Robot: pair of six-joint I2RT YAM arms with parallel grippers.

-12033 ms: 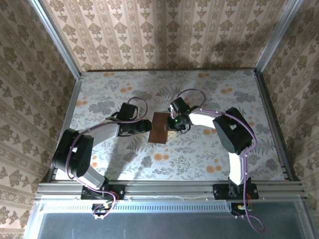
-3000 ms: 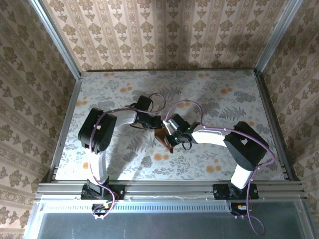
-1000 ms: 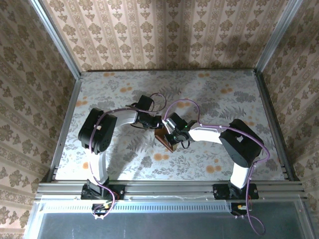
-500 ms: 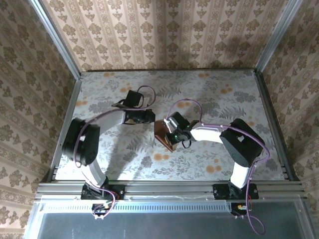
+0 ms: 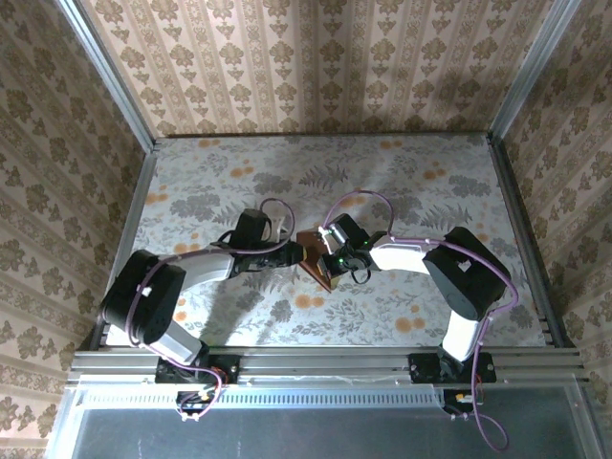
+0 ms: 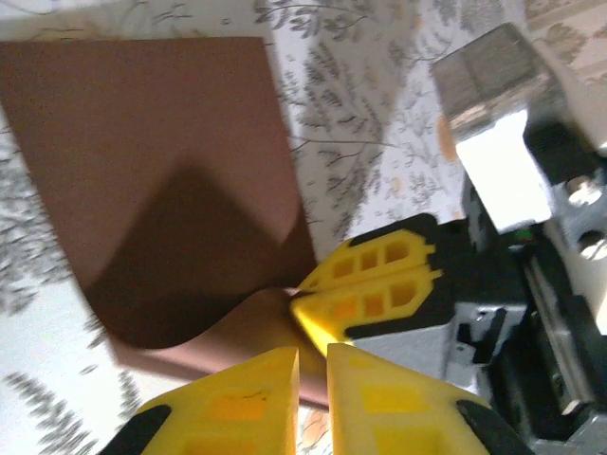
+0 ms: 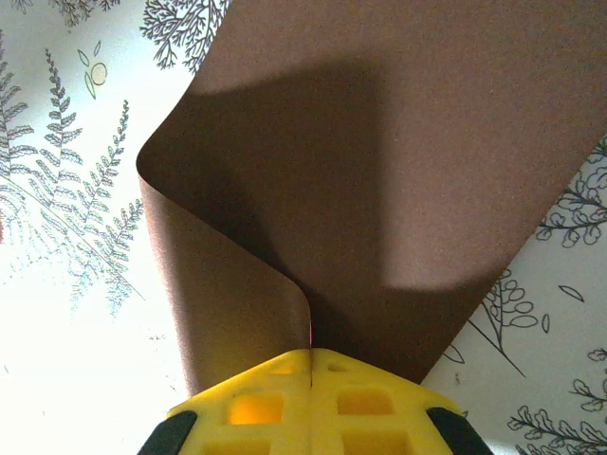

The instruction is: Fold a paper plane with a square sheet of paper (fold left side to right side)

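Right wrist: right gripper (image 7: pixel 311 360) was clamped on the square sheet of paper (image 7: pixel 408 133), its yellow fingers (image 7: pixel 247 408) pressed flush together at bottom centre. The sheet's edge ran straight into the seam between them. Paper was matte, dark reddish-brown, with a faint fine grain. From the pinch, one flap rolled up and left in a smooth S-bend to a rounded lobe at mid-left. It was a soft curl, not a crease. The rest lay flat across the upper right with a dark shadow over its middle. Under it, the table (image 7: pixel 66 190) had a white cover printed with grey ferns.

Left wrist: the sheet filled the upper left, flat, with a straight right edge and a square top corner. Its near corner curled up toward bottom centre, where the right gripper's windowed yellow fingers bit it from the right. Left gripper (image 6: pixel 313 358) sat at the bottom edge, fingertips close with a thin slit between them, right at the curled edge. Couldn't tell whether it held paper or was just shut beside it.

Top external: both grippers met at frame centre, with the sheet a small dark pointed shape between and just below them. Purple cables (image 5: pixel 354 201) looped over both arms. Walls (image 5: pixel 316 67) were beige patterned wallpaper.
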